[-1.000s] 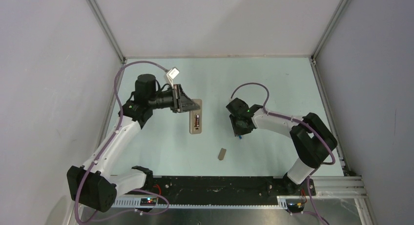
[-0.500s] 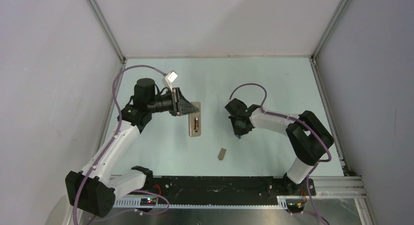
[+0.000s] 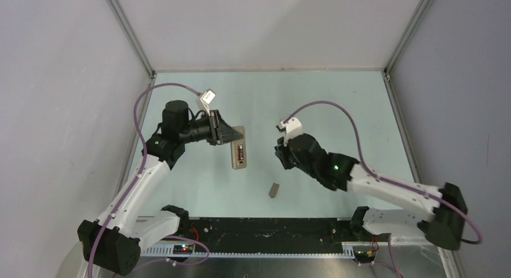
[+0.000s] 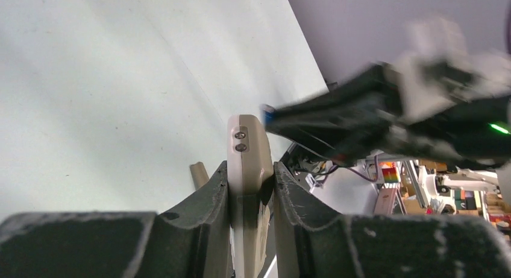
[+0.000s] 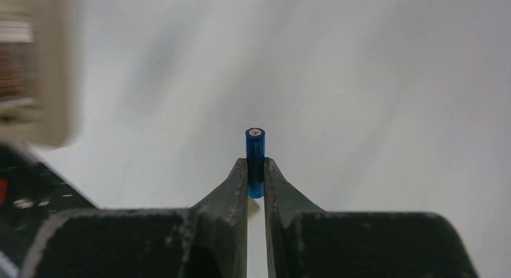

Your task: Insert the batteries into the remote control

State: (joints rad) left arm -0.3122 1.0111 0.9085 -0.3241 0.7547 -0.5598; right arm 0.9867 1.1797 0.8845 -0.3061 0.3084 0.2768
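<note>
Right hand (image 5: 255,164) pinches the blue battery (image 5: 255,144); left hand (image 4: 250,170) clamps the remote control (image 4: 244,139), its far end partly hidden.

- This is a robotics lab test cell, not a home or a shop.
- Plain pale panels (image 3: 265,25) close off the left, far and right sides, held by bare aluminium frame posts (image 3: 126,31).
- A pale green table (image 3: 259,91) carries two white-and-black robot arms (image 3: 135,190), bolted to a black base rail (image 3: 271,227) at its near edge.
- Purple cables (image 3: 141,100) loop along the arms.
- A slotted cable duct (image 3: 259,249) and small lit circuit boards (image 3: 182,248) line the near side.
- Past the table, the left wrist view shows blurred benches with coloured boxes and gear (image 4: 446,187).
</note>
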